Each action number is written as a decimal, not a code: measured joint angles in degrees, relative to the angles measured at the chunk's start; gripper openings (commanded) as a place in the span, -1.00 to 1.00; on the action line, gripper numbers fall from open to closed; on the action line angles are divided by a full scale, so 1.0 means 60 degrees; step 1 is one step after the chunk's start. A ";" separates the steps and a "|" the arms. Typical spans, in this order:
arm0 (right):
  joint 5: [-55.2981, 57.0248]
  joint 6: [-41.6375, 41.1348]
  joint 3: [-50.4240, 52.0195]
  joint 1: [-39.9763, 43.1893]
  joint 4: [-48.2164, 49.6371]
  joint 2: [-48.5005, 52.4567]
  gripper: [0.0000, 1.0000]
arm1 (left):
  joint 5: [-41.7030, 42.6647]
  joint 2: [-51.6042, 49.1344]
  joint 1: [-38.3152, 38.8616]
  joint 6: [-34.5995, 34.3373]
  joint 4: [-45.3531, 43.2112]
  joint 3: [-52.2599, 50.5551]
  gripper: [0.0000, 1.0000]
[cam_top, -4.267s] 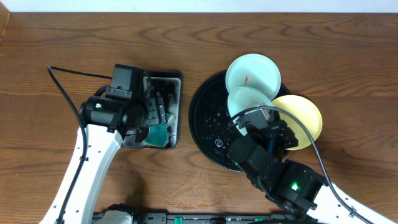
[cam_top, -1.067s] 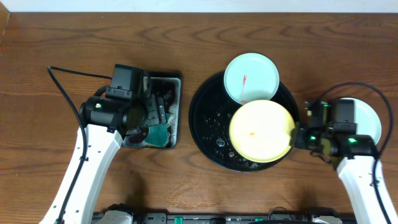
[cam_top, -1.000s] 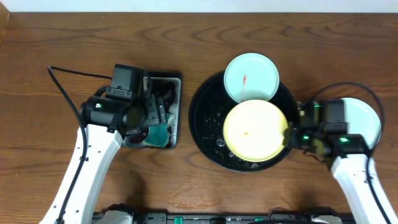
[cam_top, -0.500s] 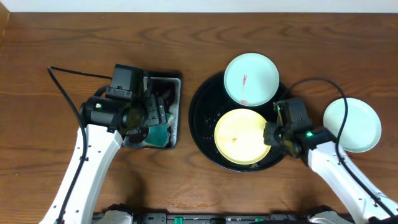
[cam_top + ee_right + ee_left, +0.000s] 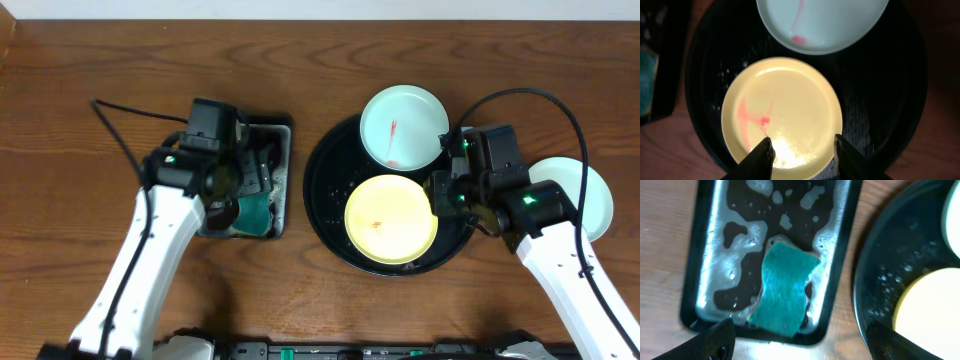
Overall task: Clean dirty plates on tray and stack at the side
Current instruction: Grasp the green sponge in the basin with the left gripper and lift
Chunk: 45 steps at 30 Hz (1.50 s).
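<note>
Under both arms stretches the brown wooden surface (image 5: 320, 60). Biggest thing on it is the round black tray (image 5: 328, 190), wet and speckled with droplets, sitting directly below the right gripper (image 5: 802, 146). Across the way, the rectangular sponge tray (image 5: 842, 265), sudsy inside, lies below and ahead of the left gripper (image 5: 800, 330).

On to the plates! The yellow plate (image 5: 390, 218) lies flat in the tray with a red smear on it. Its rim is right beneath the right gripper's fingers, which stand moderately apart with nothing pinched between them. A mint plate (image 5: 404, 125) with a red streak sits further ahead of that gripper, overlapping the tray's far rim. The second mint plate (image 5: 592, 195) rests on the surface, on the far side of the right gripper from the tray, partly hidden by the arm.

Smallest of all, the green sponge (image 5: 785, 295) lies in the suds just ahead of the left gripper, whose fingers are spread wide and hold nothing.
</note>
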<state>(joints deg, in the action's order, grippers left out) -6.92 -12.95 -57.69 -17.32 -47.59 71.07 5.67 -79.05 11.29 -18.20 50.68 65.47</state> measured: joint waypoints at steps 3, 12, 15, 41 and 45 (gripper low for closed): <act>-0.0066 0.0015 0.0000 0.0000 -0.0204 0.0000 -0.24 | 0.0000 -0.0696 0.0000 0.0000 -0.0699 -0.0619 0.62; -0.0149 0.0036 0.0000 0.0000 -0.0430 0.0000 -0.25 | 0.0237 -0.3348 0.0029 0.0419 -0.1657 -0.1366 -0.40; -0.0168 0.0036 0.0000 0.0000 -0.0433 0.0000 -0.27 | 0.0302 -0.3727 0.0051 0.0586 -0.1770 -0.1290 -0.85; 0.0678 -0.0117 0.0011 0.0018 -0.1625 0.0000 0.04 | 0.0317 -0.2827 0.0138 0.0827 -0.2259 -0.1311 -0.28; 0.0699 -0.0186 0.0124 0.0018 -0.1574 0.0004 0.05 | 0.0364 -0.3242 0.0135 0.0816 -0.2820 -0.1705 -0.85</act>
<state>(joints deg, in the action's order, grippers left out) -2.72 -14.06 -56.95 -17.21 -57.04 71.09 7.86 -98.50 12.10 -13.30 33.76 55.24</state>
